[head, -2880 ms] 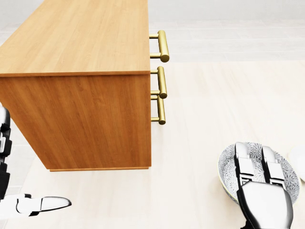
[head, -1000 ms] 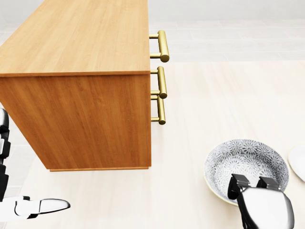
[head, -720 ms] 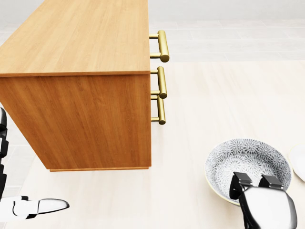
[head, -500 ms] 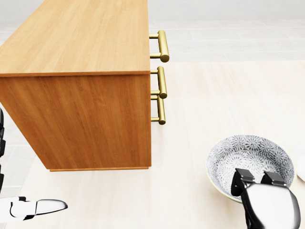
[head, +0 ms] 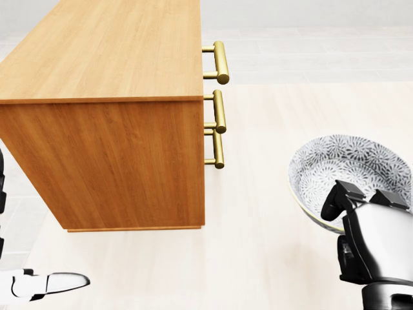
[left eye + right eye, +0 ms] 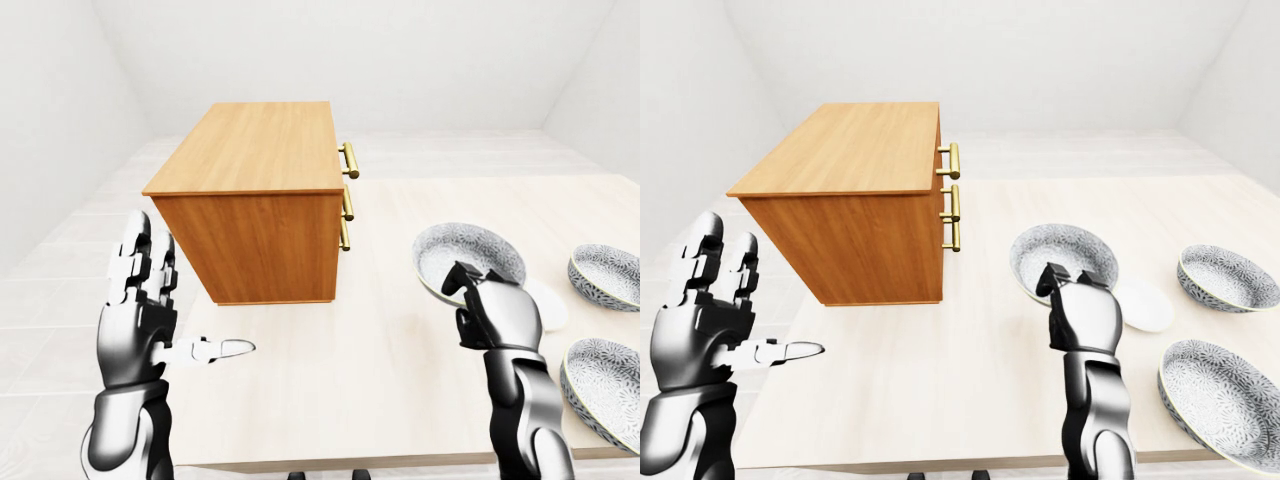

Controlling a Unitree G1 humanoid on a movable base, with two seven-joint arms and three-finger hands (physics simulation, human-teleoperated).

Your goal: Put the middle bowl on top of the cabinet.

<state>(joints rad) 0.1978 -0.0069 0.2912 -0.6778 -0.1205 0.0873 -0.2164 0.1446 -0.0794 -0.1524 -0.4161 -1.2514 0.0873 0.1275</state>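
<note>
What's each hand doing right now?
Left hand: open, holding nothing.
Right hand: closed on the patterned bowl at its rim.

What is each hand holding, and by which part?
The right hand grips the patterned bowl by its rim, lowest in the head view. The left hand holds nothing.

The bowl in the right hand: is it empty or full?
Empty. In the head view the bowl shows its patterned inside bare; only the right hand grips its rim.

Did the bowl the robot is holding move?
Yes. The bowl has gone up and slightly right in the head view, while the cabinet stayed put.
</note>
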